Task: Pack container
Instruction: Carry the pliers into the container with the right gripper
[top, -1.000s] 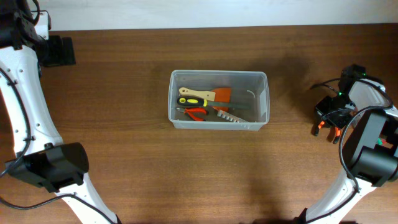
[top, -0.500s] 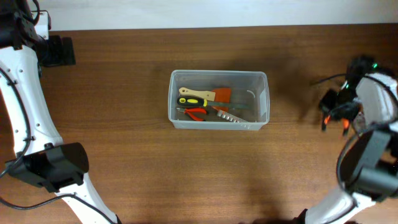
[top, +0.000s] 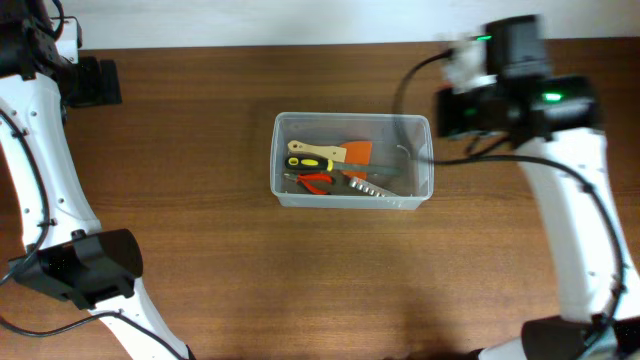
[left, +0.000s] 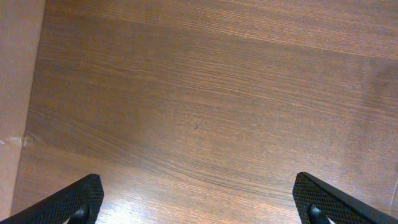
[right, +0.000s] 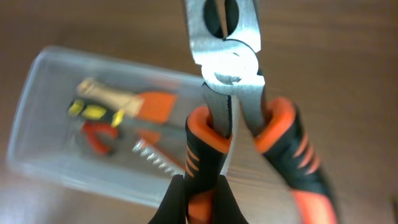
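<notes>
The container (top: 352, 203) sits in the middle of the table (top: 200, 240), long side running left to right. It already holds a few tools: a yellow-and-black handle (top: 312, 162), a wooden-handled scraper with an orange blade (top: 345, 152), small red-handled pliers (top: 318, 181) and a toothed metal strip (top: 372, 188).

The right pincer (right: 194, 190) is clamped on one handle of a pair of orange-and-black pliers (right: 230, 81), whose steel nose points away from the wrist. In the wrist view the pliers overlap the container's right end (the view is blurred, so I cannot tell how high they hang). From overhead, the right arm (top: 560, 170) reaches to just beside the container's far right corner.

The left pincer (left: 199, 202) stands wide apart over bare wood, holding nothing, well away from the container.
</notes>
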